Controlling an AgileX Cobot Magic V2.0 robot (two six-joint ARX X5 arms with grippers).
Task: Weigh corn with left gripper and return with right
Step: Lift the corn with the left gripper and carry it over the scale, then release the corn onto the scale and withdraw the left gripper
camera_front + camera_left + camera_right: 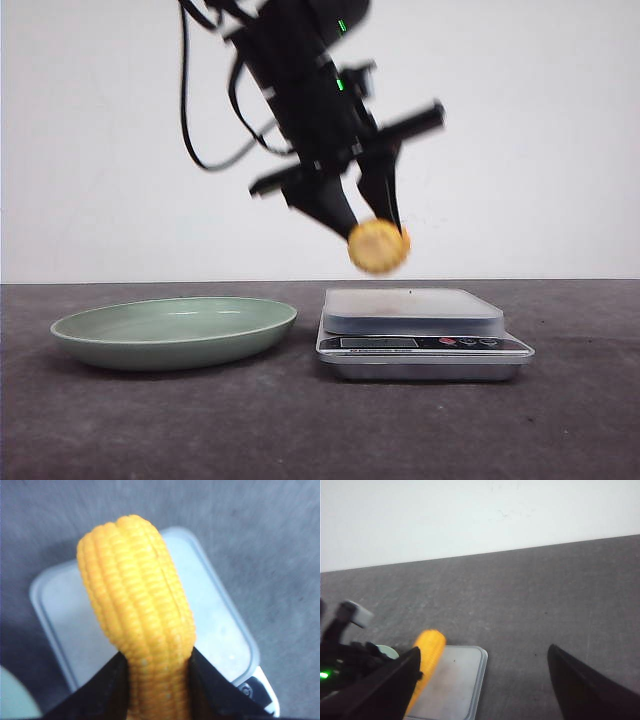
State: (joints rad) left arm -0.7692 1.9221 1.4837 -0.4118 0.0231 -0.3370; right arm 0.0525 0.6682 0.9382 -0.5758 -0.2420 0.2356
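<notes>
Jaws of left gripper (368, 228) clamping corn (379, 246) above scale (415, 312), right gripper (482, 680) seemingly spread.

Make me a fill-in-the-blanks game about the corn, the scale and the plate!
1. The left gripper holds the corn in the air above the ____.
2. The green plate sits on the scale's ____ side in the front view.
3. Nothing lies on the plate, so it is ____.
4. The right gripper's fingers are spread ____.

Missing words: scale; left; empty; open
</notes>
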